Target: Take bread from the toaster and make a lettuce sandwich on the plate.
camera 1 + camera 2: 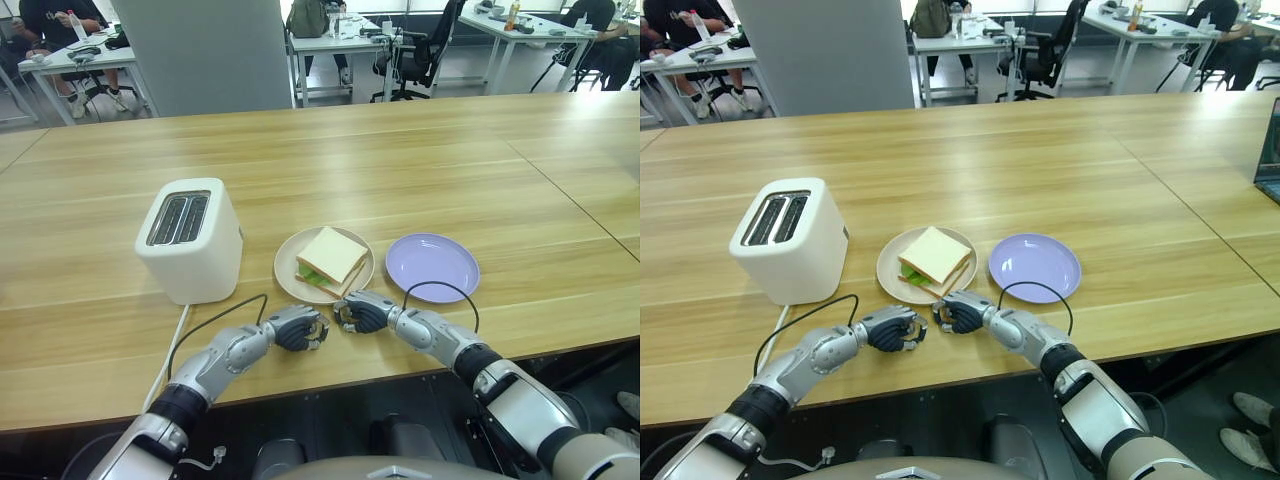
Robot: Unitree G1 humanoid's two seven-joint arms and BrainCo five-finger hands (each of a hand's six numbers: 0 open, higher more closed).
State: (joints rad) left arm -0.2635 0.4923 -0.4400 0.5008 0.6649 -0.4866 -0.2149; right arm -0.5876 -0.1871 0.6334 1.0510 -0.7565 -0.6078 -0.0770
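- The sandwich (331,262), with green lettuce peeking out, sits on the plate (285,268) beside the toaster (190,245).
- The toaster slots look empty, so the job looks done.
- The left robot hand (297,327) and right robot hand (363,314) are curled near the plate, holding nothing.

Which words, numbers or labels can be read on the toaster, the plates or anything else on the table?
None can be read.
The toaster, the tan plate with the sandwich and the purple plate show no print.
Things on the far desks are too small to read.
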